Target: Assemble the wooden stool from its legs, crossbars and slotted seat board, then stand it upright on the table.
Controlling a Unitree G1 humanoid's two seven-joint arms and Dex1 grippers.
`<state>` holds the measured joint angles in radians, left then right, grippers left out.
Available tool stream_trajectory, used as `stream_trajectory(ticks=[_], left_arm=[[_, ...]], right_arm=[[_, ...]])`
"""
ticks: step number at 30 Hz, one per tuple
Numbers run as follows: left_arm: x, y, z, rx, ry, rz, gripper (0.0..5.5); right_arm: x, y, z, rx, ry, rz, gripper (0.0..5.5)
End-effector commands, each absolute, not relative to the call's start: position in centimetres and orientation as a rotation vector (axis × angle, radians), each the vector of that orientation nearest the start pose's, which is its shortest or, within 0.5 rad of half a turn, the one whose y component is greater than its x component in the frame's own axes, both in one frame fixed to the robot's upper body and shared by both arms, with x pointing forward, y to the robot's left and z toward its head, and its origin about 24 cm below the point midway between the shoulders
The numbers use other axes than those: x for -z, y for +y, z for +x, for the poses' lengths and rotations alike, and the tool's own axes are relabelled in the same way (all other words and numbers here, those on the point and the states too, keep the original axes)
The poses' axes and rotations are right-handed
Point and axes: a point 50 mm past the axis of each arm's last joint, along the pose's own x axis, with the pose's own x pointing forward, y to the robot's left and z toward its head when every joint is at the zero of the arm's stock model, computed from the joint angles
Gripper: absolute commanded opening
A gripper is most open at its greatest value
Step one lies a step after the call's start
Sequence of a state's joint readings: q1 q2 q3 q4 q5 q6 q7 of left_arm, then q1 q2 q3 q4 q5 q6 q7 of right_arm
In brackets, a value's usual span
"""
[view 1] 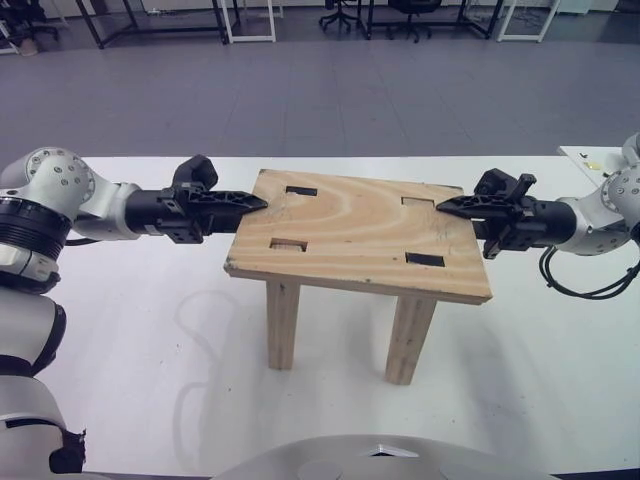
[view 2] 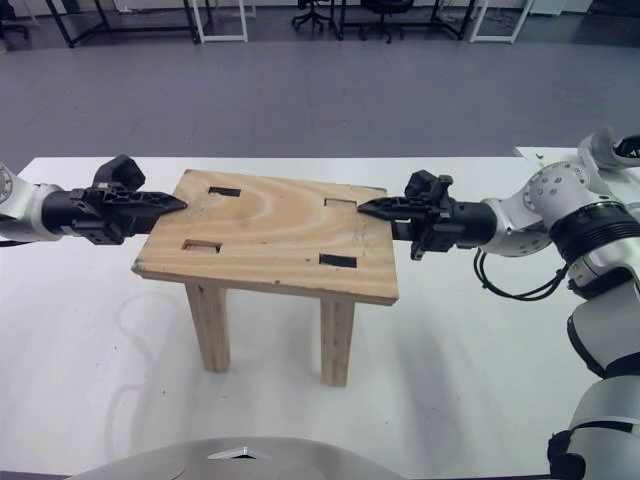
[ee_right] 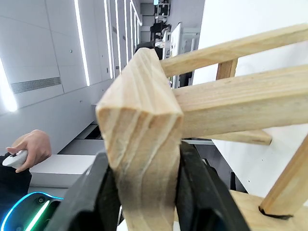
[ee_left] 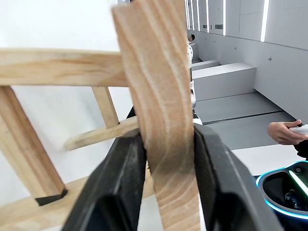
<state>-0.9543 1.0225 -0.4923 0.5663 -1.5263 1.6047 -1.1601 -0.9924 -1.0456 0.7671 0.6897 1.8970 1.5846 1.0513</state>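
- The stool (view 1: 352,262) stands upright on the white table (view 1: 130,380), about midway between the two arms.
- Its slotted seat board (view 1: 350,232) is on top, lying roughly level. Two legs (view 1: 283,325) on the near side rest on the tabletop.
- Four slots show in the seat. The far-left slot (view 1: 300,190) and the near-right slot (view 1: 425,259) look dark. The near-left and far-right slots look wood-coloured.
- The left gripper (view 1: 260,203) reaches in from the left, level with the seat, and meets the seat board's left edge towards the far corner.
- In the left wrist view its two black fingers (ee_left: 118,187) sit on either face of the board, pressed against the wood. The jaws are parted only by the board's thickness, so the grip is a firm clamp on the seat.
- The right gripper (view 1: 443,207) comes in from the right at the same height and meets the seat board's right edge, also towards the far side.
- In the right wrist view its fingers (ee_right: 94,197) flank the board's end grain on both faces, touching it. These jaws too are closed down to the board's thickness and hold the seat.
- Both wrist views also show the underframe bars (ee_left: 57,67) running off beneath the seat. Which of these are legs and which are crossbars is hard to tell there.
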Motion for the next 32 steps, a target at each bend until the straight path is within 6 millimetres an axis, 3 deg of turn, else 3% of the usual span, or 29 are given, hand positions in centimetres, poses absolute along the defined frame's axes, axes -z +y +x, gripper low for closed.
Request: stream_trajectory(ticks=[1, 2, 3, 9, 13, 15, 16, 17, 18, 20, 21, 23, 25, 28, 32], left_arm=[[-18.3, 21.6, 27.5, 1.263, 1.069, -0.906, 1.82], [-18.3, 21.6, 27.4, 1.264, 1.065, -0.903, 2.08], [-18.4, 21.7, 27.4, 1.263, 1.056, -0.9, 2.27], [-19.6, 23.6, 28.2, 1.191, 0.94, -0.932, 3.34], [-22.6, 27.1, 28.0, 1.12, 0.736, -0.921, 4.12], [-24.8, 29.8, 27.9, 1.054, 0.534, -0.826, 4.38], [-24.8, 30.9, 28.4, 0.98, 0.415, -0.689, 4.59], [-24.2, 31.5, 29.2, 0.887, 0.308, -0.539, 4.59], [-21.2, 32.0, 30.8, 0.667, 0.234, -0.334, 4.59], [-14.5, 31.7, 32.0, 0.341, 0.192, -0.06, 4.59], [-11.1, 30.8, 31.9, 0.235, 0.197, 0.026, 4.59], [-7.6, 28.8, 31.5, 0.147, 0.177, -0.035, 4.59], [-6.7, 27.6, 31.5, 0.159, 0.144, -0.047, 4.59], [-6.4, 27.5, 31.7, 0.148, 0.092, -0.023, 4.59], [-5.9, 26.8, 31.9, 0.162, 0.059, 0.0, 4.59]], right_arm=[[-17.0, -21.0, 27.0, -1.286, 1.014, 1.25, 1.32], [-16.8, -21.1, 26.9, -1.274, 0.996, 1.24, 1.32], [-16.6, -21.1, 26.8, -1.269, 0.973, 1.231, 1.76], [-16.8, -22.8, 26.7, -1.159, 0.815, 1.203, 2.93], [-18.4, -26.4, 25.4, -1.007, 0.691, 1.121, 3.79], [-19.8, -27.9, 25.0, -0.883, 0.543, 1.023, 4.06], [-19.7, -28.1, 25.4, -0.758, 0.451, 0.902, 4.11], [-19.2, -28.4, 25.9, -0.62, 0.348, 0.79, 4.11], [-17.3, -28.6, 26.6, -0.425, 0.247, 0.652, 4.11], [-12.8, -28.4, 27.4, -0.142, 0.142, 0.352, 4.11], [-10.2, -27.9, 27.8, -0.047, 0.131, 0.179, 4.11], [-7.5, -27.1, 28.1, 0.012, 0.1, 0.027, 4.11], [-7.0, -27.0, 28.5, 0.023, 0.054, -0.049, 4.11], [-7.3, -27.5, 29.4, 0.057, -0.038, -0.094, 4.11], [-6.7, -26.6, 30.1, 0.063, -0.102, -0.132, 4.11]])
